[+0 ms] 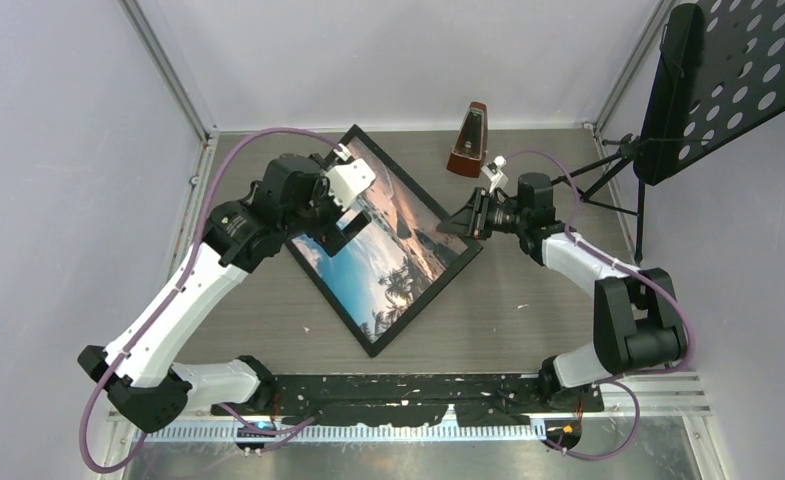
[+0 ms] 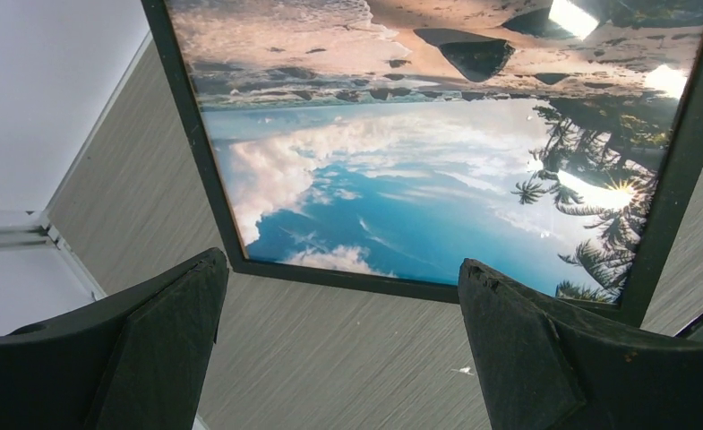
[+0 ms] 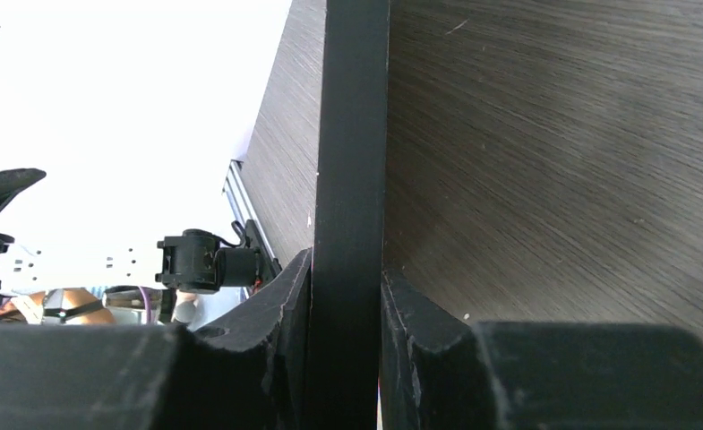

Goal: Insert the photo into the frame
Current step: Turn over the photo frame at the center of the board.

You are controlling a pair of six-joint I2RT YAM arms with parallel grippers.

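1 frame (image 2: 347,279), held askew above table (image 1: 508,320); photo (image 1: 388,250) apparently already seated inside, face up. Right gripper (image 1: 458,225) pinches its edge, holding it up. Left gripper (image 1: 340,232) spread, hovering, holding nothing.

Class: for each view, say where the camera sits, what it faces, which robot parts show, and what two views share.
Top external: above and behind, looking down on both arms and the frame.
Left wrist: on that wrist, facing the photo past the open left hand.
Right wrist: on that wrist, facing the frame edge in the right hand.
Shared: the photo, in top and left wrist.
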